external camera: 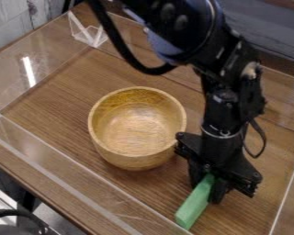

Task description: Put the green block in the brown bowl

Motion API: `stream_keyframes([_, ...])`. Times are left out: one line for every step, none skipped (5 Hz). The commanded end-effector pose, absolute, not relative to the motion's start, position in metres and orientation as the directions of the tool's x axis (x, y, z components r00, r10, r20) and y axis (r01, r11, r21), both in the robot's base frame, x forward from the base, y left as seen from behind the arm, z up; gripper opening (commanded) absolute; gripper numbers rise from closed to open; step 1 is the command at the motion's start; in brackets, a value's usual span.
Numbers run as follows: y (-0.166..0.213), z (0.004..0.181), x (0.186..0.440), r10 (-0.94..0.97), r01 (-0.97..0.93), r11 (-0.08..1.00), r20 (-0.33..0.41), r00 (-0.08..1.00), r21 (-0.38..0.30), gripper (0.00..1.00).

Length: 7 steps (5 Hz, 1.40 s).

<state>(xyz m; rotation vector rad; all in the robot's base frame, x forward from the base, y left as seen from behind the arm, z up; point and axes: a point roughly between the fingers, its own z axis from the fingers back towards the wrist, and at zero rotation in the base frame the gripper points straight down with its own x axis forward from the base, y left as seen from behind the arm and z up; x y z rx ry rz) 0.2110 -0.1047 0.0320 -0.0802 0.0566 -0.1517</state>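
The claw (216, 176) grips the green block (195, 204), beside the brown bowl (137, 128) on the table (63, 119).

A single view looks down at a slant on the wooden table (63, 101) from above, with the bowl (137, 128) near the middle and the black robot arm (220, 101) reaching in from the top edge toward the lower right. It is near enough for bowl and arm to fill much of the frame, with the small clear rack (89, 28) farther off at upper left.
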Motion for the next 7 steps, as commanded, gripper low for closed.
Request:
stream_keyframes([-0.106,0.062,0.221,-0.126,0.125,0.985,0.001,0.992,-0.117,0.00])
stream_keyframes([-0.101,0.099,0.224,-0.090,0.091,0.987,0.015,0.996,-0.130,0.00])
stream_keyframes([-0.084,0.149,0.230,-0.005,0.011,0.991,0.046,0.999,-0.135,0.00])
stream_keyframes([-0.053,0.199,0.244,0.094,-0.082,0.987,0.082,0.992,-0.140,0.00])
stream_keyframes([-0.066,0.181,0.246,0.081,-0.068,0.988,0.089,0.993,-0.140,0.00])
stream_keyframes([-0.077,0.163,0.248,0.058,-0.042,0.989,0.104,0.993,-0.143,0.00])
stream_keyframes([-0.088,0.153,0.253,0.032,-0.015,0.990,0.121,0.992,-0.138,0.00])
